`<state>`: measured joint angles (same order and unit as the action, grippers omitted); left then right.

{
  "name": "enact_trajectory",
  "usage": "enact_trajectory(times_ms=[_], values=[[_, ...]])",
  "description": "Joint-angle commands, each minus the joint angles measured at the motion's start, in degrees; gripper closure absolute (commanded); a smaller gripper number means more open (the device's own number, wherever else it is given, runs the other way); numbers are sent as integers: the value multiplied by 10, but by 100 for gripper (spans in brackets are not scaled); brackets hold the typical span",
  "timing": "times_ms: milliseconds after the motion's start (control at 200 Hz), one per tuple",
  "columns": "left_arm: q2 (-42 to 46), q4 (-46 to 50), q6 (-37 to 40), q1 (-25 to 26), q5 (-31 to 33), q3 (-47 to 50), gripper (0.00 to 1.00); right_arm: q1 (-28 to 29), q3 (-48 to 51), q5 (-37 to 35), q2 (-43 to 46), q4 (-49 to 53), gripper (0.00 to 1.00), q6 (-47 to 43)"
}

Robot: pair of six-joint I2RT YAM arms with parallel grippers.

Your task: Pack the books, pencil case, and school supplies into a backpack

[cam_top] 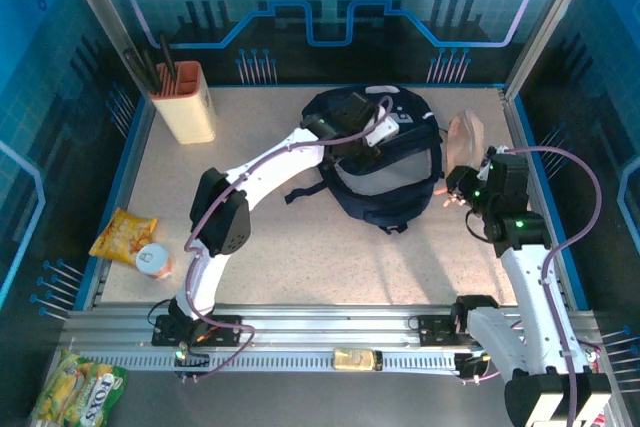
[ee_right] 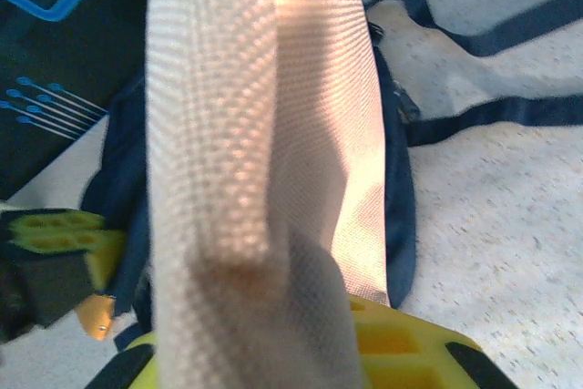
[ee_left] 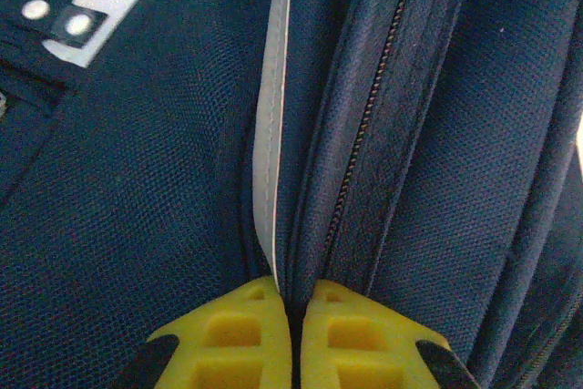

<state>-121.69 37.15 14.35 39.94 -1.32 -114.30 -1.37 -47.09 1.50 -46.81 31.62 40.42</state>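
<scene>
Overhead: one backpack [cam_top: 395, 192] lies mid-table toward the back, left gripper [cam_top: 372, 135] atop it. Left wrist view adds the jaws: closed, pinching a backpack fold beside one pale stripe [ee_left: 269, 134]. Right gripper [cam_top: 455, 192] clamps one pinkish woven pouch [ee_right: 264, 134], upright, just right of the backpack.

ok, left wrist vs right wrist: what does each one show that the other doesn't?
Left wrist, not right: the left gripper shut on a fabric fold between the pale stripe and the zipper. Right wrist, not left: the right gripper holding a beige woven pouch, loose straps, speckled table. Both: the navy backpack.
</scene>
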Motion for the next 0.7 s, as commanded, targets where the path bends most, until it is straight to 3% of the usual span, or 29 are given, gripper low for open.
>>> enact_trajectory(times_ms=[0,135,330,495,695], values=[[54,-54,-67,-21,-52,1,100,-14,13,-1,16,62,81,38],[64,-93,-94,-24,-67,4,100,-14,26,108,10,60,83,83],[82,-152,-112,-24,-75,19,100,-1,69,307,-36,-95,83,173],[104,-180,-116,-23,-93,43,100,27,87,368,-114,-246,83,241],[130,-194,-115,-23,-92,70,100,56,70,376,-244,-403,82,320]])
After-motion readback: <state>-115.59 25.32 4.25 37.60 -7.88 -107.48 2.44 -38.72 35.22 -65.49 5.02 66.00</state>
